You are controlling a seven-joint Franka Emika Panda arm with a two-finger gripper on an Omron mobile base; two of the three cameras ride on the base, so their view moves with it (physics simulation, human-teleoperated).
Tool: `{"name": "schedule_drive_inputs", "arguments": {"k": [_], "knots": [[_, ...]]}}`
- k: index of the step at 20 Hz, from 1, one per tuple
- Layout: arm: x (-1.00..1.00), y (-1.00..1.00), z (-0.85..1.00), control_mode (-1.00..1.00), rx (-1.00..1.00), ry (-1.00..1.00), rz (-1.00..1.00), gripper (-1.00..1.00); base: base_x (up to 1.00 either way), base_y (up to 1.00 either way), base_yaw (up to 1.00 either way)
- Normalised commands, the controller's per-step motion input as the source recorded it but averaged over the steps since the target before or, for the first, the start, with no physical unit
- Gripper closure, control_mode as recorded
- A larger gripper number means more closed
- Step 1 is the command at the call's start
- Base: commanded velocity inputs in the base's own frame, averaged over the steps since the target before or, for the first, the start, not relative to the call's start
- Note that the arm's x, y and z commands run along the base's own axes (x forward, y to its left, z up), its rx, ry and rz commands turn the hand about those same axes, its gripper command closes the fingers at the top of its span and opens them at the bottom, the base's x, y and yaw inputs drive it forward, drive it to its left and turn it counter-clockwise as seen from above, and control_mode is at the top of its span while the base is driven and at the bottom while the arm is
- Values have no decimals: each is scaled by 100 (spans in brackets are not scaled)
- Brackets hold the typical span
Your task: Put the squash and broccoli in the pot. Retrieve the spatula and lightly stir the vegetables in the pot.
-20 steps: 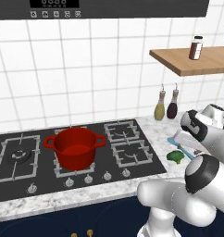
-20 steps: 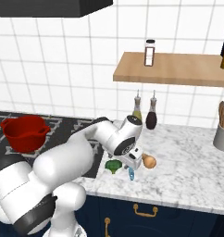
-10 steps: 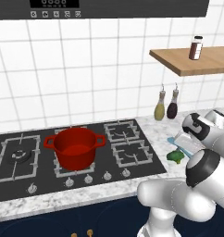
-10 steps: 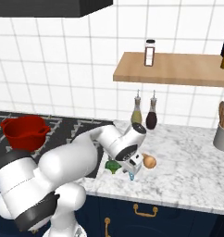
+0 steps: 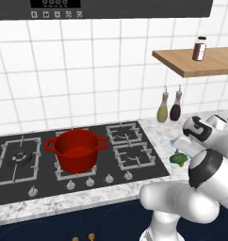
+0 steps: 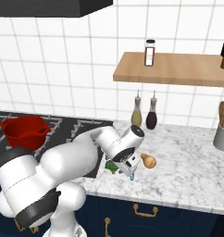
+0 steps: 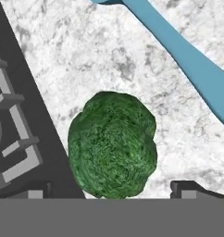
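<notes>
The broccoli [image 7: 113,144] lies on the marble counter right beside the hob's edge, also seen as a green clump [image 5: 178,159] [image 6: 112,166]. My gripper [image 7: 111,192] hangs just above it, open, with one dark fingertip [image 7: 33,192] on each side and not touching it. The light-blue spatula [image 7: 188,55] lies flat on the counter just past the broccoli. The tan squash [image 6: 148,161] rests on the counter to the right of my hand. The red pot [image 5: 76,149] [image 6: 23,131] stands on the hob's middle burner, with no lid and apparently nothing in it.
A dark bottle and a yellow-green one stand against the tiled wall. A wooden shelf [image 6: 178,69] with a spice jar hangs above the counter. A utensil holder [image 6: 222,134] stands at the far right. The hob's grates [image 5: 127,148] lie between pot and broccoli.
My arm's elbow has swung a little and the hand has settled slightly closer over the broccoli. The vegetables, spatula and pot have not moved.
</notes>
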Motion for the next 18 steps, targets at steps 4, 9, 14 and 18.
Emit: {"name": "schedule_drive_inputs", "arguments": {"k": [4, 9, 14, 18], "knots": [[17, 0, -25, -100, 4, 0, -5, -100, 0, 0, 0], [24, 4, -20, -100, 2, 0, -4, -100, 0, 0, 0], [18, 16, -16, -100, 0, 0, -3, 100, 0, 0, 0], [1, 24, -1, -100, 0, -1, -1, 100, 0, 0, 0]]}}
